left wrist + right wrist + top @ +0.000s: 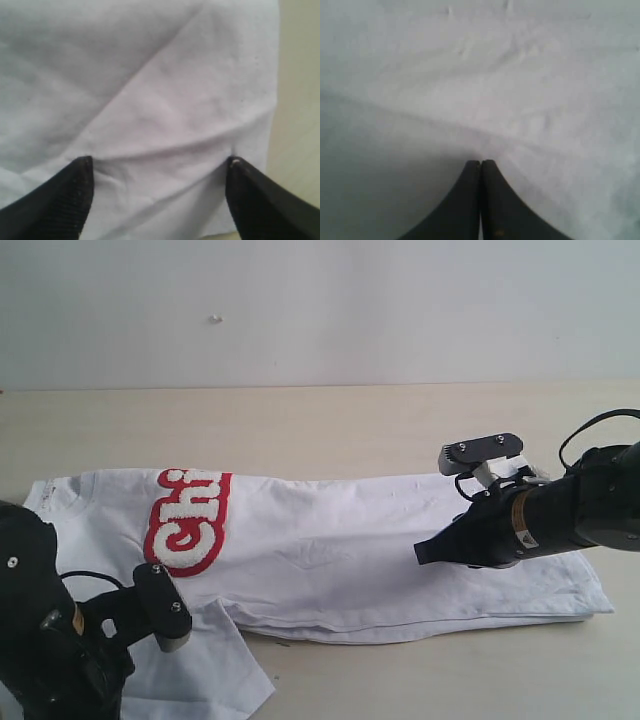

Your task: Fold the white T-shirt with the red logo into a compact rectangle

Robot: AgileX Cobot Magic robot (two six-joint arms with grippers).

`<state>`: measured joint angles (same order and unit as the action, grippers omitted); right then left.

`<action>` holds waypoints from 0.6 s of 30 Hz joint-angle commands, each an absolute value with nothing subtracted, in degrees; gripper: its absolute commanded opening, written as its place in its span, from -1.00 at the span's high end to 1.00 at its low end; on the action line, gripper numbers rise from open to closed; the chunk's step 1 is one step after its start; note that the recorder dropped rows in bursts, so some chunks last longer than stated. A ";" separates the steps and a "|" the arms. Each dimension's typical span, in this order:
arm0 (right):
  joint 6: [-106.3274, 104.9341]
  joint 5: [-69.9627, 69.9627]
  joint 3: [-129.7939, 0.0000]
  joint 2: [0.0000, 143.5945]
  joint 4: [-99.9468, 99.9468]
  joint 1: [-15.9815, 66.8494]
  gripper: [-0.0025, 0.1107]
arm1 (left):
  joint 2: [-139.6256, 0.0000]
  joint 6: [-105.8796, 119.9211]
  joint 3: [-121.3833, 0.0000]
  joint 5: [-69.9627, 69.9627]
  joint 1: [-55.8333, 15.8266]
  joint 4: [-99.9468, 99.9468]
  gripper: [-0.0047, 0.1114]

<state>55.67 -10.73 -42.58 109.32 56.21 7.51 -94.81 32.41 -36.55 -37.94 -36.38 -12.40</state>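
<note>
Shirt (350, 560) lies flat on the table (350, 420) as a long narrow band. The long sides look turned in already. Logo (186, 518) is on top near one end of the band, and only part of the lettering shows because the rest is under a fold.

One sleeve (215, 670) sticks out loose, just beside the logo on the camera side.

Left gripper (157, 167) is near the logo, over that sleeve. Its jaws are wide apart and the tips are down at the cloth close to its edge. A crease runs between the tips, but nothing is clamped.

Right gripper (424, 553) is well away from the logo, over the hem half of the band. Its jaws are fully together with no fabric visible between them. I can't tell whether the tips touch the cloth or sit just above it.

My read is that the step in hand is squaring the band by tucking the stray sleeve in, before any crosswise fold.

Next move, as I see it:
- The left gripper closes on the sleeve near its free edge, taking the sleeve layer only.
- It lifts low, carries the sleeve toward the logo and lays it flat on the band.
- The band is light and will drag, so the right gripper pressing down on the end far from the logo would help.
- After that, the end far from the logo is brought up toward it.
</note>
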 commanded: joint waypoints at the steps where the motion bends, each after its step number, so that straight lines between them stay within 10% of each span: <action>1: 55.66 -10.94 -42.29 108.76 56.53 7.36 0.96 | -97.59 32.54 -36.23 -37.72 -36.74 -15.26 -0.30; 4: 55.66 -10.94 -42.29 108.76 56.53 7.36 0.96 | -98.56 32.54 -36.23 -37.97 -36.74 -15.26 -0.11; 9: 55.66 -10.94 -42.29 108.76 56.53 7.36 0.96 | -98.56 32.54 -36.23 -38.43 -36.74 -15.65 0.86; 18: 55.66 -10.94 -42.29 108.76 56.53 7.36 0.96 | -97.46 34.78 -43.01 -56.34 -36.74 -15.65 0.92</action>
